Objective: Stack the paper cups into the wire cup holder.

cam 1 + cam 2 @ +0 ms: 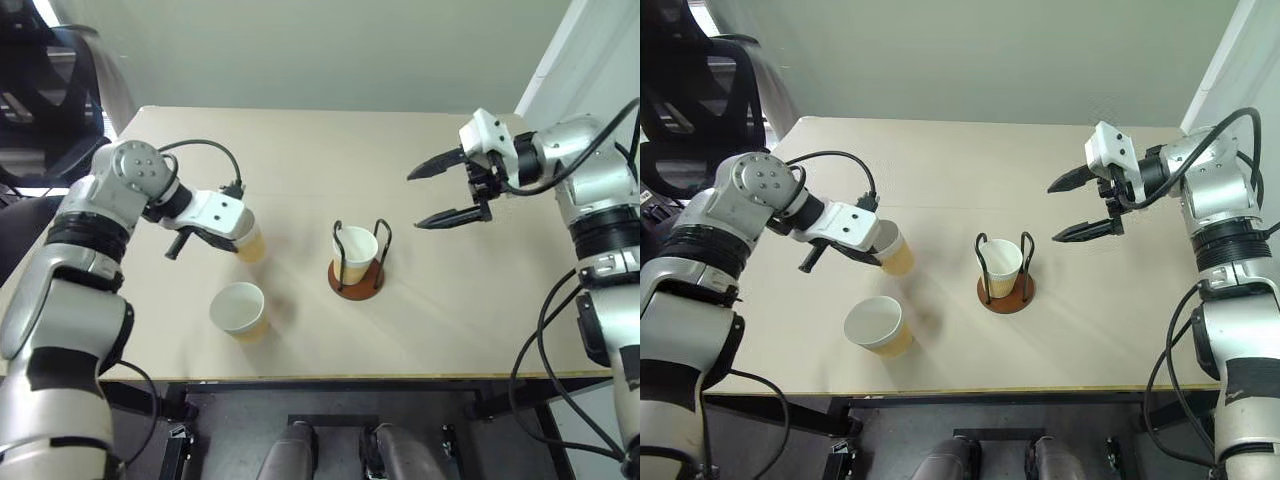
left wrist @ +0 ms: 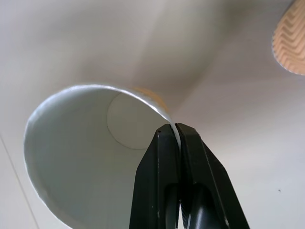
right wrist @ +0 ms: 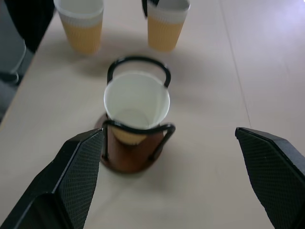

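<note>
Near cup: I see one paper cup (image 1: pixel 238 309) standing upright at the near left of the table (image 1: pixel 450 320), nothing touching it. It is yellow-tan outside, white inside, with a white rolled rim, and it tapers toward its base.

Held cup: just beyond it and slightly right, a second cup (image 1: pixel 894 252) of the same make sits in my left gripper (image 2: pixel 177 131). Its open mouth faces the gripper and its tan body points toward the table's centre.

Left gripper: I read the two black fingers (image 2: pixel 159 167) as pressed together on the rim of that cup, one inside the wall and one outside. The wrist view looks straight into the white interior, down to the round bottom.

Holder: the wire cup holder (image 1: pixel 357 279) stands near the table's middle, right of both loose cups and apart from them. It has a round reddish-brown disc base and thin black upright wire loops.

Cup in holder: a third cup (image 3: pixel 137 106) sits upright between the loops, its rim about level with their tops, white inside, tan lower down.

Right gripper: I see it (image 1: pixel 440 192) at the far right, in the air above the table, well apart from the holder, its black fingers spread wide and empty, aimed left.
</note>
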Controlling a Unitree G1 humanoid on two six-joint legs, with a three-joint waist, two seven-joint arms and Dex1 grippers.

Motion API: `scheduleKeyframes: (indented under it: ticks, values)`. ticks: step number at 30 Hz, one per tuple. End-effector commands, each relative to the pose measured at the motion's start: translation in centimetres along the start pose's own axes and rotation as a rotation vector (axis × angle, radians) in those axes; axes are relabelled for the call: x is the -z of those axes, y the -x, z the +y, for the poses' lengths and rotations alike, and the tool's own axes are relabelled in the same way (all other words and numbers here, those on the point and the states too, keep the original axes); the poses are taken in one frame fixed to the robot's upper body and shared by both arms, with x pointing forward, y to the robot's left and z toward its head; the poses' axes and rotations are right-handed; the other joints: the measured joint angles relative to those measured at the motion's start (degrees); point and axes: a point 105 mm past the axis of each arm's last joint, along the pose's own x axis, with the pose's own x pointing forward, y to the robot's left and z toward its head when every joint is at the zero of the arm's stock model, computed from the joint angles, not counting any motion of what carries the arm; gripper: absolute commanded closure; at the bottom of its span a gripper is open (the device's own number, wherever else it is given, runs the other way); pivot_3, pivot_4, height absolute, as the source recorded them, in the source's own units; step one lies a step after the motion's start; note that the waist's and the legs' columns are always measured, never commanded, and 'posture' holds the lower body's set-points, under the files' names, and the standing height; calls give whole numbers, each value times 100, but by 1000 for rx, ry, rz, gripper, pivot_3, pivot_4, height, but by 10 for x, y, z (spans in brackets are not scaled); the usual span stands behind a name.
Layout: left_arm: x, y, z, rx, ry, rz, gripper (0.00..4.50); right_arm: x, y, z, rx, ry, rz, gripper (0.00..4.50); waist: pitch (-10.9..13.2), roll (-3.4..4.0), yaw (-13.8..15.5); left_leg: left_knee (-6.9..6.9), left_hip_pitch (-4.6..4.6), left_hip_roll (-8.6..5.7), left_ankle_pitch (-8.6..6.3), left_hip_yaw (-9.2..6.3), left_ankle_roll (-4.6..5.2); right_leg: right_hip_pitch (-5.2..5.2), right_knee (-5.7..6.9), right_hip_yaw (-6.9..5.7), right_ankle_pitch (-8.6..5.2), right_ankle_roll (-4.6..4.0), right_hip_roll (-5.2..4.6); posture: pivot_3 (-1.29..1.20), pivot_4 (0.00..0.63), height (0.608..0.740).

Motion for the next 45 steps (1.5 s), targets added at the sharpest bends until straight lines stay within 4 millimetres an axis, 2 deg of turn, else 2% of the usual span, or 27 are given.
scheduleKeyframes:
  ticks: [1,7,11,17,21,26,32,40,45]
  values:
    - [-24,33,19,-67,-34,-35,4451,-4,8,1,-5,60,17,0,0,0,12,1,-1,0,0,1,0,0,0,0,0,0,-1,0,150,740]
    - [-46,56,37,-115,-57,-64,4451,3,12,6,-22,75,38,0,0,0,5,3,-2,-1,-3,3,5,3,-6,0,0,0,-3,0,150,740]
    - [-83,73,61,-165,-116,-113,4451,8,13,8,-34,68,58,0,2,-2,12,2,-3,0,-2,2,4,2,-6,0,0,0,-2,0,150,740]
    - [-113,78,75,-157,-145,-146,4451,7,13,8,-41,58,64,0,2,-2,8,3,-9,0,-11,11,18,7,-30,2,3,9,-5,0,150,740]
    - [-131,74,78,-132,-167,-188,4451,8,14,8,-43,47,69,0,3,-1,13,-4,-11,3,-11,12,18,6,-39,1,5,12,-2,0,150,740]
    - [-142,63,75,-80,-189,-218,4451,9,16,9,-43,44,75,0,3,0,14,-7,-16,4,-14,16,21,6,-54,0,10,21,0,0,150,740]
    - [-157,58,78,-67,-230,-241,4451,9,18,8,-37,42,82,0,4,2,40,5,-28,4,-18,15,29,7,-66,-2,18,33,0,0,150,740]
    - [-186,53,87,-72,-296,-299,4451,8,22,7,-32,23,100,0,9,9,75,82,-73,4,-46,11,67,4,-80,-4,35,61,0,0,150,740]
    - [-196,48,89,-67,-319,-311,4451,9,25,8,-26,21,104,0,10,11,74,97,-80,-3,-52,18,81,7,-90,2,47,79,-6,0,150,740]
